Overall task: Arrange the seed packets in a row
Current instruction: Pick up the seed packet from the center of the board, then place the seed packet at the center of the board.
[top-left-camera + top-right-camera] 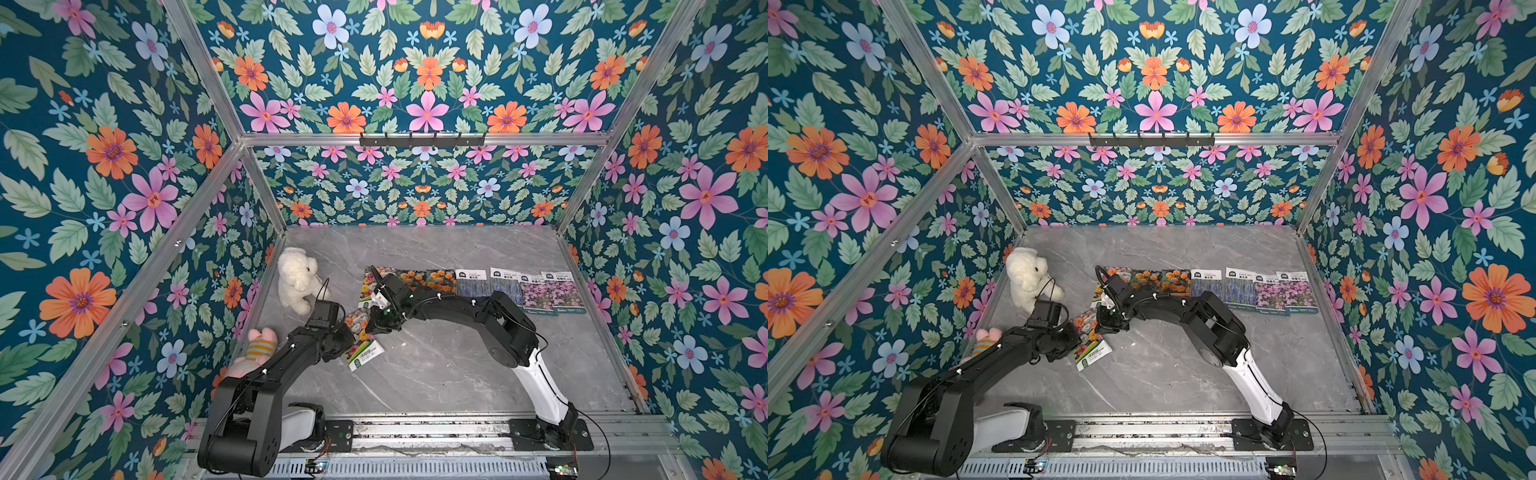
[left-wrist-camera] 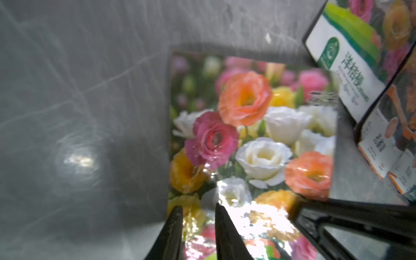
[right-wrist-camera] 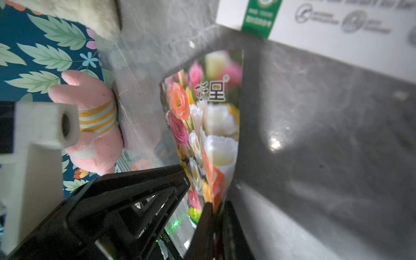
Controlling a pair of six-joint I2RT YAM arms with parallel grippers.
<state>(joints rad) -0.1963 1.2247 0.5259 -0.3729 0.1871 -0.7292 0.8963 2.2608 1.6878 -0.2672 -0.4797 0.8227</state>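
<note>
Pinching the multicolour-bloom seed packet (image 1: 365, 353) near the left end of the row (image 1: 505, 284), the right fingers (image 3: 206, 229) hold it above the counter (image 1: 457, 374); left fingers (image 2: 224, 229) slightly apart, grip unclear. Both pulling could crease or tear it.

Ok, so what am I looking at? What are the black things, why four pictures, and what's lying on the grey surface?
Those are two robot arms, the left arm and the right arm, each ending in two fingers that pinch. The two wide pictures come from a camera pair overhead; the close-ups come from cameras on the wrists. On the grey table lies a row of seed packets, with a white plush toy and a pink plush toy on the left arm's side. The right fingers are shut on one end of a multicolour packet. The left fingers sit close by, slightly apart; whether they grip it I cannot tell.
</note>
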